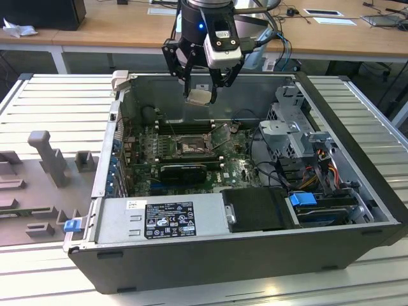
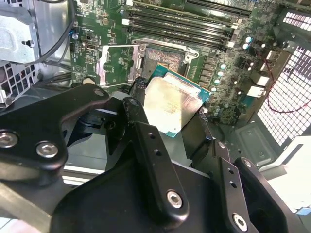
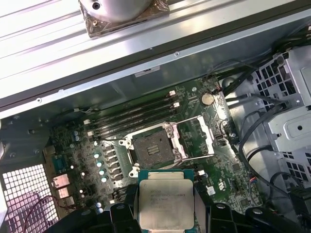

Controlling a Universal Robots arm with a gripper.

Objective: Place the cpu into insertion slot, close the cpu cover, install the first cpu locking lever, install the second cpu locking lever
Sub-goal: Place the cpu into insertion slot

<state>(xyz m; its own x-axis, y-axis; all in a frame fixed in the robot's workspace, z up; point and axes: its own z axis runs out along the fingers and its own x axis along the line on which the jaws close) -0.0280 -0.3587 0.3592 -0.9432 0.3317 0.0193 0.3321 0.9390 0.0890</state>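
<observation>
1. Tool (image 1: 200, 94) first: hung over the open computer case (image 1: 242, 261), well above the board, clamped on the cpu (image 1: 199, 97) with jaws pressing two opposite edges. Gripped by the sides, probably to keep the underside contacts untouched.
2. Carried the chip flat, pale lid up in the first wrist view, about parallel to the green motherboard (image 3: 221, 182). Made sense for a straight drop-in instead of a tilted one.
3. Insertion slot (image 3: 154, 148): bare and dark inside its silver surround, no chip seated yet. Couldn't tell whether lined up dead over it or a bit off.
4. Cpu cover (image 3: 197, 138): swung open, off to one side of the socket. Had to be, otherwise no way in for the chip.
5. Judging by all that: step one underway, chip not yet down, none of the closing-up steps started.
</observation>
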